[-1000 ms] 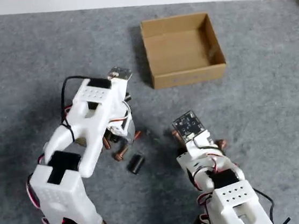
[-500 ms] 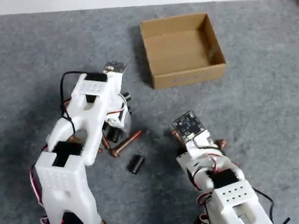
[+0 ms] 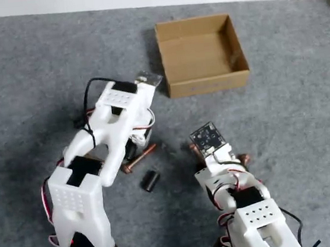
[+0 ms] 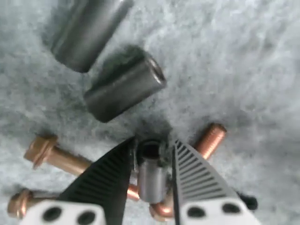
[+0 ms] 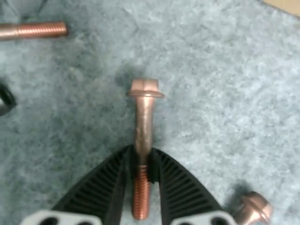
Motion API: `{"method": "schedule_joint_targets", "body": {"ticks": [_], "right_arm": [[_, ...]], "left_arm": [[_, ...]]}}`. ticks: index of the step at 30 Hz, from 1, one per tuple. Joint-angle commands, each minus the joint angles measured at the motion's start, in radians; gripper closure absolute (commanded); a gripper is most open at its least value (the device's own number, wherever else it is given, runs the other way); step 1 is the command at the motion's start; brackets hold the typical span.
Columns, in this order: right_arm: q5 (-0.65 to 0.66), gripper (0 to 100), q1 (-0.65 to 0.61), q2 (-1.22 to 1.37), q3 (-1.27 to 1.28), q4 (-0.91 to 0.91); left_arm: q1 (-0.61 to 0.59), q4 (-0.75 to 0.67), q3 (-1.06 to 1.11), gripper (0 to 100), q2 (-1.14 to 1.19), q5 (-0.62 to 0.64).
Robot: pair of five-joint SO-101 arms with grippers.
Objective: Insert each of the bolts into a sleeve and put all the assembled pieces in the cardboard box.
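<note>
Nearest the arm bases, the right gripper (image 5: 141,152) is clamped on the threaded shank of a copper bolt (image 5: 143,117), whose flanged hex head points away from the jaws over the grey carpet (image 5: 225,93). A second bolt head (image 5: 253,206) lies close beside one finger, and a threaded shank (image 5: 33,29) of another bolt lies farther off. The left gripper (image 4: 152,145) is closed around a small dark sleeve (image 4: 151,176), its open bore facing outward. Around its fingers lie a hex-headed bolt (image 4: 51,154) and a threaded bolt end (image 4: 211,138). Just past the tips lies a thicker sleeve (image 4: 124,86), and beyond that a further sleeve (image 4: 86,30), near each other. In the high view a loose sleeve (image 3: 150,180) and a loose bolt (image 3: 140,157) lie between the two arms. The cardboard box (image 3: 208,84) stands farthest back, open-topped, well apart from both grippers.
</note>
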Motion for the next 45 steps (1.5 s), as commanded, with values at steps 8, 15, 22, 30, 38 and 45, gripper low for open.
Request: {"method": "schedule_joint_targets", "body": {"ticks": [8,15,22,30,38,45], "right_arm": [[0.008,99.5,0.096,-0.016,-0.007,-0.031],[0.005,99.5,0.107,-0.016,-0.008,-0.031],[-0.255,99.5,0.11,-0.018,-0.205,-0.027],[-0.548,99.5,0.067,-0.018,-0.509,-0.028],[-0.69,99.5,0.054,-0.188,-0.71,0.024],[-0.657,99.5,-0.002,-0.527,-0.46,0.015]], "left_arm": [[0.096,-0.149,0.579,100,-0.908,-0.037],[0.09,-0.334,1.003,100,-1.484,-0.089],[0.094,-0.486,1.138,100,-1.716,-0.086],[0.124,-0.841,1.239,100,-1.828,-0.089],[0.412,-1.183,1.457,100,-1.84,-0.095],[0.438,-1.24,1.538,100,-1.84,-0.135]]}}
